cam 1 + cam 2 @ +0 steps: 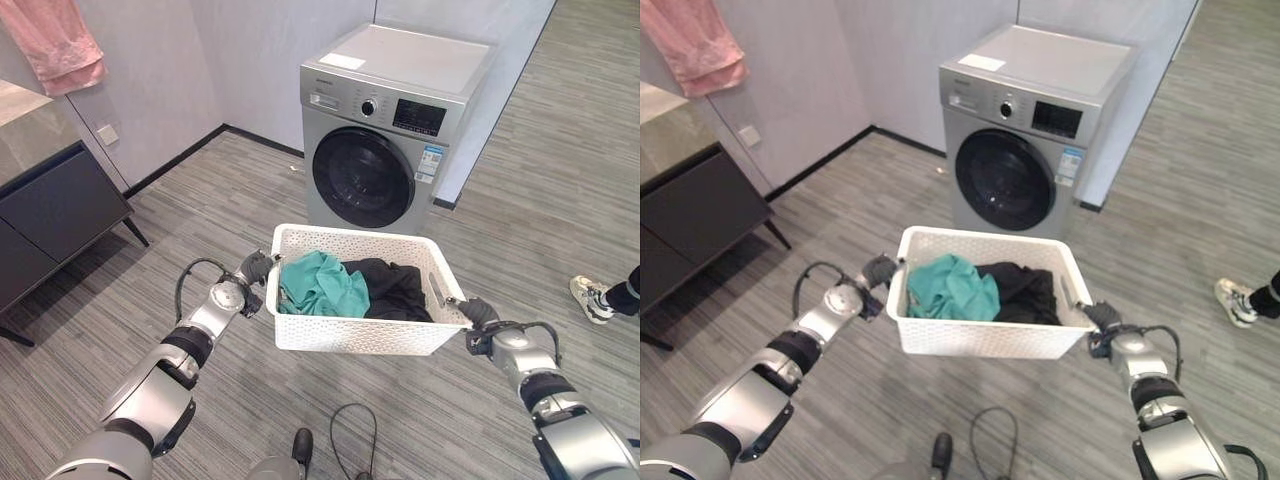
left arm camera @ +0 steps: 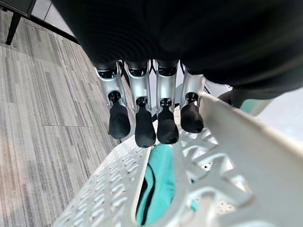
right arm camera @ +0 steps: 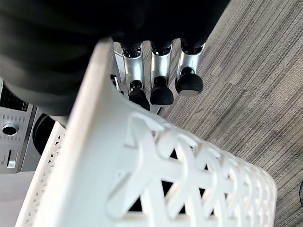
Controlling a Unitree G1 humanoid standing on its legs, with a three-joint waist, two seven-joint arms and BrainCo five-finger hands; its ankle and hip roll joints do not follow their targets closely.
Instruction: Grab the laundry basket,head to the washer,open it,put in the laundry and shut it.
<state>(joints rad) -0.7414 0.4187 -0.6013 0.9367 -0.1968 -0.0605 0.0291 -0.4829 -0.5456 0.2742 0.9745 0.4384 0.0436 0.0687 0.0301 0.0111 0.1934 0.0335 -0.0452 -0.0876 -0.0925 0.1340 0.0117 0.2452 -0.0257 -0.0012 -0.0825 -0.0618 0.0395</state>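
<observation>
A white lattice laundry basket [image 1: 350, 335] hangs above the floor between my two hands. Inside lie a teal garment [image 1: 320, 285] and a dark garment [image 1: 395, 290]. My left hand [image 1: 255, 268] grips the basket's left rim, its fingers [image 2: 144, 127] curled down over the outer wall [image 2: 246, 151]. My right hand [image 1: 478, 312] holds the right rim, fingers [image 3: 162, 92] bent over the basket's edge [image 3: 142, 165]. The silver front-loading washer [image 1: 385, 130] stands just beyond the basket against the wall, its round dark door [image 1: 362, 178] closed.
A dark low cabinet [image 1: 50, 215] stands at the left, with a pink cloth [image 1: 65, 40] hanging above it. A person's shoe [image 1: 590, 298] shows at the right edge. Grey plank floor lies between the basket and the washer.
</observation>
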